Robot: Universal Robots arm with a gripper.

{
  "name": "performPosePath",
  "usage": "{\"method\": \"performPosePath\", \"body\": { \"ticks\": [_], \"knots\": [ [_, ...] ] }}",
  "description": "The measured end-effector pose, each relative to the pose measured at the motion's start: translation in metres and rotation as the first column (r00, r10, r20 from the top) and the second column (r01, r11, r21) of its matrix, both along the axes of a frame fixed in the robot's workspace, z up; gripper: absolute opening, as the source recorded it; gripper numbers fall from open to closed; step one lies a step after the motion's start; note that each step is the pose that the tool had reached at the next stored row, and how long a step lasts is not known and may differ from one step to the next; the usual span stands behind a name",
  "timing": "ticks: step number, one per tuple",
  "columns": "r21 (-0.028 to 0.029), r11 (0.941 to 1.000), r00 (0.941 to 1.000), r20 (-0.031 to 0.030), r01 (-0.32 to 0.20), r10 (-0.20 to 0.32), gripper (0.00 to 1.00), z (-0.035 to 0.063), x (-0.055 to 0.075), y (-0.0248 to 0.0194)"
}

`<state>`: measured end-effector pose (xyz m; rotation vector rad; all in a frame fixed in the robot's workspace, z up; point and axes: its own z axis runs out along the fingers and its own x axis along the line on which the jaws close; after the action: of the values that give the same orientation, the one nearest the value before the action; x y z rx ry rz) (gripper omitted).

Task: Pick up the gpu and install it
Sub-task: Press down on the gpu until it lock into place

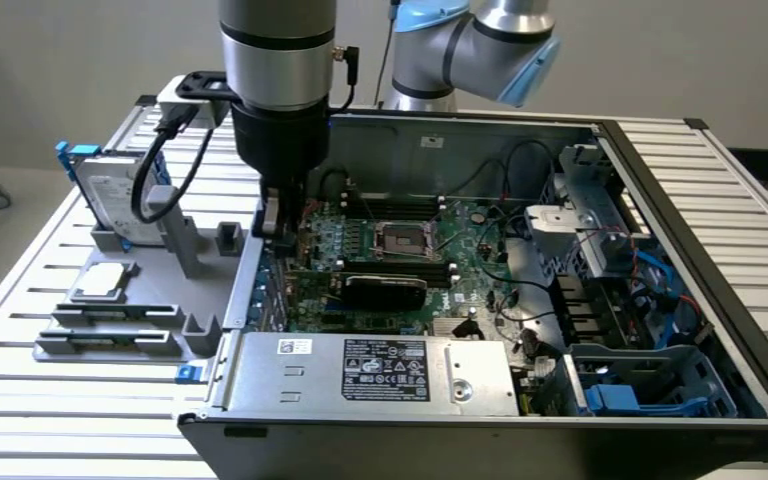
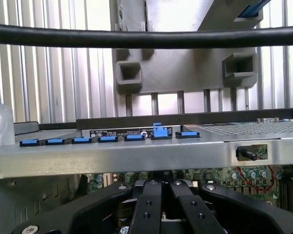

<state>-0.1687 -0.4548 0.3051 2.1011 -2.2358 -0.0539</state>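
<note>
Black fingers (image 2: pixel 147 210) are seen drawn tightly together in the wrist view, so the claw (image 1: pixel 277 228) is clenched. Whether anything thin is pinched between them cannot be told. In the exterior view the claw is lowered into the open computer case (image 1: pixel 704 300), just inside the case wall on the exterior view's left, above the edge of the green motherboard (image 1: pixel 344 250).

The gpu (image 1: pixel 381 289) is taken to be the black-faced card standing on the motherboard just below the processor socket (image 1: pixel 399 238). It is placed to the exterior view's right of the claw and apart from it.

In the wrist view a grey metal case wall (image 2: pixel 136 156) is seen beyond the fingers. A row of blue tabs (image 2: pixel 83 140) is set along it, one of them (image 2: pixel 158 130) raised above the others. A thick black cable (image 2: pixel 136 38) is stretched across that view.

Outside the case, on the exterior view's left, a grey fixture (image 1: pixel 131 350) is laid on the slatted metal table (image 1: pixel 37 400). A silver hard drive (image 1: pixel 107 200) in a blue frame is held upright in it. A processor chip (image 1: pixel 101 281) and two memory sticks (image 1: pixel 111 312) are laid flat nearer the camera. A labelled power supply (image 1: pixel 371 372) is mounted along the near side of the case.
</note>
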Motion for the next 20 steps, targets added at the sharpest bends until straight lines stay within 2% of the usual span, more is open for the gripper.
{"method": "performPosePath", "body": {
  "ticks": [7, 12, 20],
  "knots": [
    [0.0177, 0.9998, 1.0000, -0.0001, 0.010, -0.010, 0.11, 0.0000, 0.0000, 0.0020],
    [0.0259, 0.9996, 0.9999, -0.0003, 0.012, -0.012, 0.11, 0.0001, 0.0000, 0.0036],
    [0.0290, 0.9995, 0.9999, -0.0005, 0.014, -0.014, 0.11, 0.0017, 0.0033, 0.0045]
  ]
}}
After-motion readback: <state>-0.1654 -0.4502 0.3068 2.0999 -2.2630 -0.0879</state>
